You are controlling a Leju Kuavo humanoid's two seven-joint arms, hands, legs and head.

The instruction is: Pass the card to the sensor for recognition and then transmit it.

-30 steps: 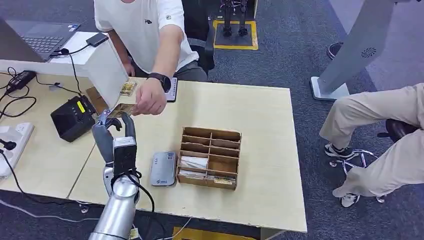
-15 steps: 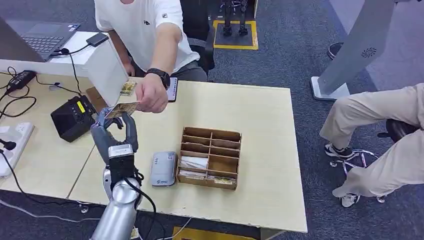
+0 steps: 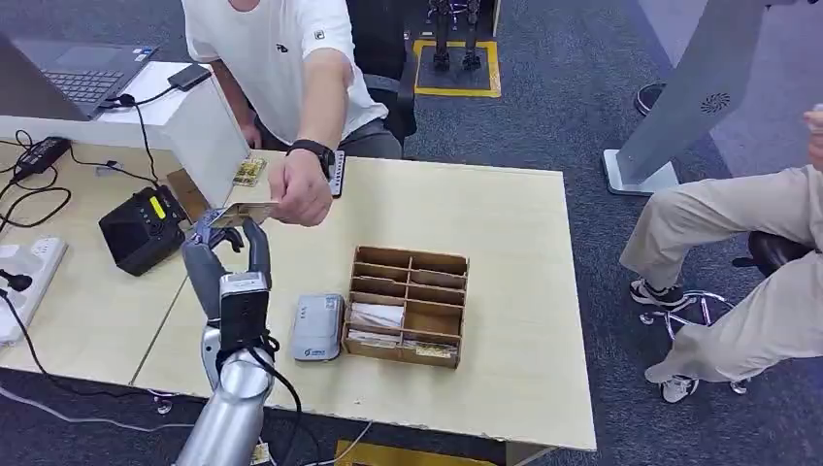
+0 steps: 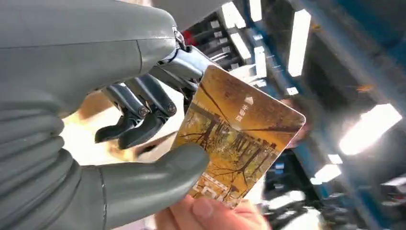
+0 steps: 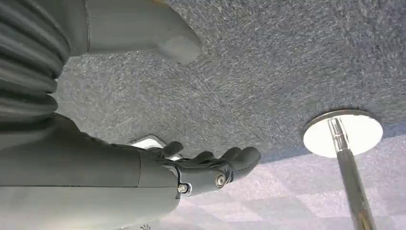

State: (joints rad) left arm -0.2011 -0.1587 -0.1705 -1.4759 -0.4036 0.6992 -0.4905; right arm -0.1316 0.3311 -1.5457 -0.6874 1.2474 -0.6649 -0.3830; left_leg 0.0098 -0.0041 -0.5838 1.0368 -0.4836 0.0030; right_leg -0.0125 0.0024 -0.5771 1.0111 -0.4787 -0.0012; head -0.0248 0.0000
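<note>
Amber-printed card (image 4: 239, 139) is pinched between your left hand's (image 3: 229, 260) thumb and fingers, raised above the tabletop (image 3: 505, 243), with the person's hand (image 3: 299, 194) gripping its far edge. You're at the handover, I judge: hold steady, then loosen only once their pull feels firm, so it doesn't drop. Your right hand (image 5: 210, 167) hangs over the carpet, fingers loosely apart, grasping nothing. Count: one card held, one grey sensor (image 3: 318, 327) and one wooden organiser (image 3: 408, 306) nearer your body.

High head view over table (image 3: 505, 252); close wrist views, perhaps upturned.
</note>
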